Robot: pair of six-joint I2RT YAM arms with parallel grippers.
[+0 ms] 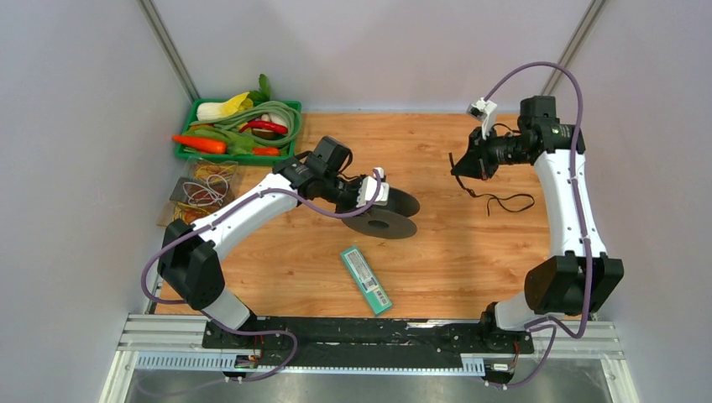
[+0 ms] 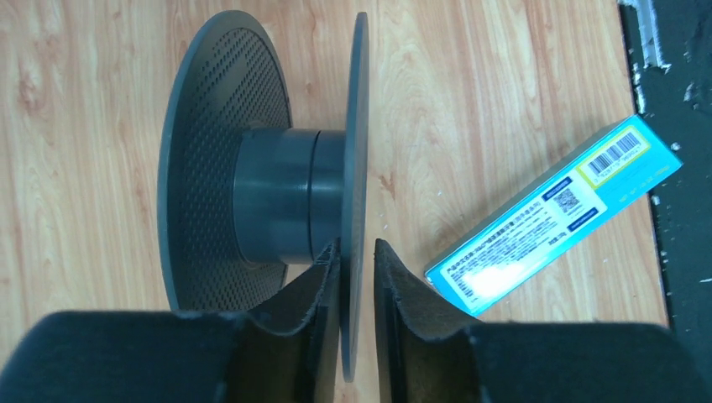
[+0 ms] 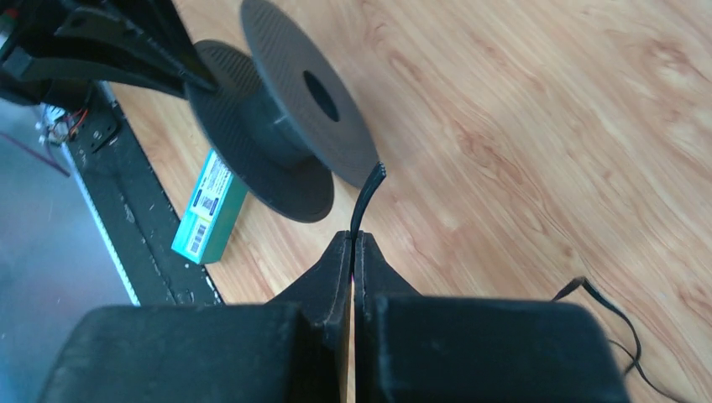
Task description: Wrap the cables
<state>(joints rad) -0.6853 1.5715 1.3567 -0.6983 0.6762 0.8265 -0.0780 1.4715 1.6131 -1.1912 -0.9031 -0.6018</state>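
A dark grey round spool [image 1: 388, 214] is held tilted over the wooden table at the centre. My left gripper [image 1: 379, 191] is shut on one flange of the spool [image 2: 357, 168]; the hub [image 2: 277, 195] shows left of the fingers. A thin black cable [image 1: 495, 200] hangs from my right gripper [image 1: 461, 170] and loops on the table at the right. My right gripper is shut on the cable's end [image 3: 366, 195], which sticks out past the fingertips toward the spool [image 3: 285, 117]. The cable's loose part shows at the lower right in the right wrist view [image 3: 604, 306].
A teal box [image 1: 367, 280] lies near the front edge, also in the left wrist view [image 2: 554, 214]. A green tray of toy vegetables [image 1: 239, 130] stands at the back left. A tangle of yellowish wires [image 1: 206, 189] lies in front of the tray.
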